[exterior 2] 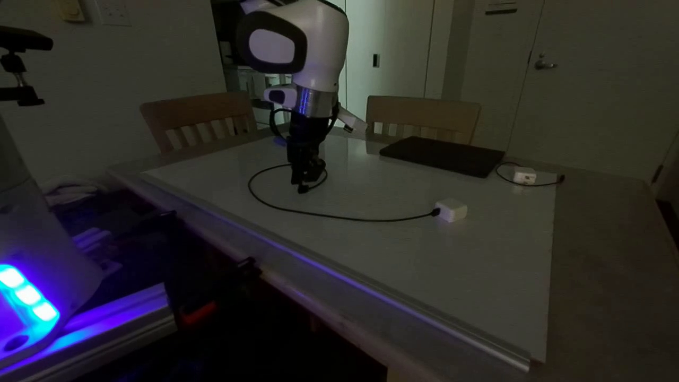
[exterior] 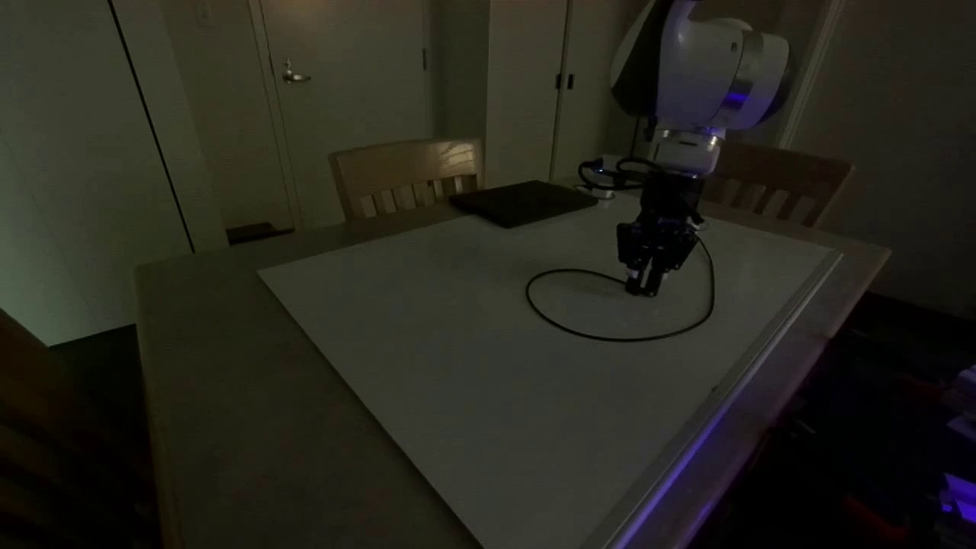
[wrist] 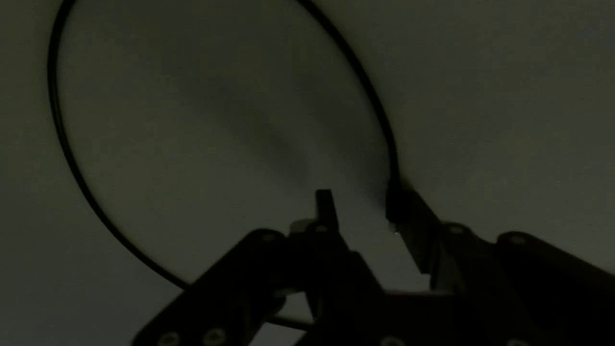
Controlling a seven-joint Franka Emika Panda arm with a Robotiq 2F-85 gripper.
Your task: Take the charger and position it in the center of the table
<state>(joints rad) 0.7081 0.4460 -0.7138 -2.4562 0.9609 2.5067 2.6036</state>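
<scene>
The charger is a long thin black cable [exterior: 610, 338] lying in a wide loop on the pale top of the table [exterior: 427, 381]. In an exterior view its whitish plug block [exterior 2: 452, 210] rests on the table [exterior 2: 456, 265]. My gripper [exterior: 644, 290] points down close above the table top, within the cable loop; it also shows in an exterior view [exterior 2: 303, 188]. In the wrist view the fingers [wrist: 364, 206] stand apart with a gap between them. The cable [wrist: 55, 103] ends in a small dark connector beside the right fingertip; the dim picture hides whether they touch.
A flat dark rectangular pad [exterior: 526, 203] lies at the table's far side. A smaller white plug with a short dark cable [exterior 2: 524, 176] lies beside it. A metal rail [exterior 2: 339, 278] runs along one edge. Wooden chairs [exterior: 408, 171] stand around the table.
</scene>
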